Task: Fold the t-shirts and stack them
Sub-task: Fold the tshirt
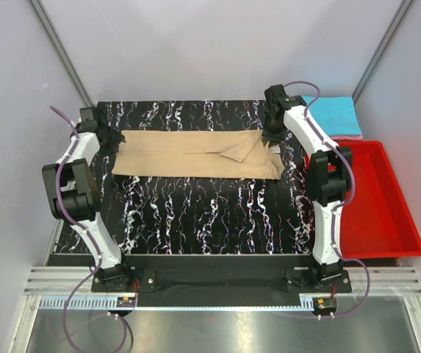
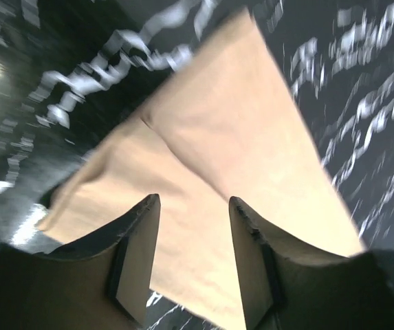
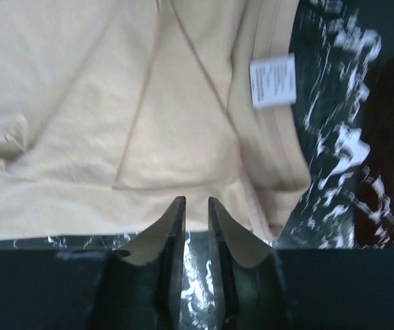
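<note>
On desk [image 1: 195,220], folded tan t-shirt [image 1: 188,154]; right claw [image 3: 195,201] narrowly parted at its collar, left claw [image 2: 193,201] wide at opposite end.

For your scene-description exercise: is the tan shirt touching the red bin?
Apart. The top view shows a strip of bare table between the shirt's right edge and the bin.

- Top view bright, evenly lit.
- Left wrist view motion-blurred, glare at left edge.
- Right wrist view sharper on tan t-shirt [image 3: 80,103], dark along bottom.
</note>
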Motion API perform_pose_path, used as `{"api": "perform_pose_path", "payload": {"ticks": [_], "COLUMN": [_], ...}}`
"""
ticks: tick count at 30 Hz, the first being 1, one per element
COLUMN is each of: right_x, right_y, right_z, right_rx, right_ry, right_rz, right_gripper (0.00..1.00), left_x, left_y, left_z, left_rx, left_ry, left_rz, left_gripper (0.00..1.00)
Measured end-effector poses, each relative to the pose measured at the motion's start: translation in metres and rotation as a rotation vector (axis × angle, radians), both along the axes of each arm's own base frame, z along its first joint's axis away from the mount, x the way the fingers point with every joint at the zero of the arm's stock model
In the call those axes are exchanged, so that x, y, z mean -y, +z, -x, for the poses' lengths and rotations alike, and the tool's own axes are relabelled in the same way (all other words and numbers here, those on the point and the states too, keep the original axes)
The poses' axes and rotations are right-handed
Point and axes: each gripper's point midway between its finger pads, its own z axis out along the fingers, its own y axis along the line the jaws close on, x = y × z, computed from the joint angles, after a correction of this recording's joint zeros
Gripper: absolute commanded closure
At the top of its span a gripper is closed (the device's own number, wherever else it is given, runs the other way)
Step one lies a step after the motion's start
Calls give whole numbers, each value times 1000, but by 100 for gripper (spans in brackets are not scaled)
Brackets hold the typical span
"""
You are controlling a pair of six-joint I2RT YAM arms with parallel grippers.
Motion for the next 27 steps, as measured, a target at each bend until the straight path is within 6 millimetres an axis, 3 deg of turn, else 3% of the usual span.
{"api": "perform_pose_path", "payload": {"ticks": [4,9,12,15,22,27], "right_x": [0,0,5,16,30,35], "right_y": [-20,-52,-77,-94,-92,-84], "right_z": [39,66,82,94,100,112], "right_rx": [-84,-145,-190,-215,-162,-152], "right_ry": [-22,-27,-32,-47,-64,-63], "right_rz": [-42,-67,-47,2,56,59], "right_gripper": [78,78,78,77,70,70], "left_x": [35,56,52,40,20,14], "left_y": [-30,-57,-73,-73,-76,-77], "left_z": [18,31,38,40,55,62], "left_rx": [-57,-140,-206,-236,-314,-348], "left_ry": [-116,-178,-163,-130,-68,-49], "left_rz": [46,60,49,-7,-102,-136], "left_gripper": [50,50,50,49,49,48]}}
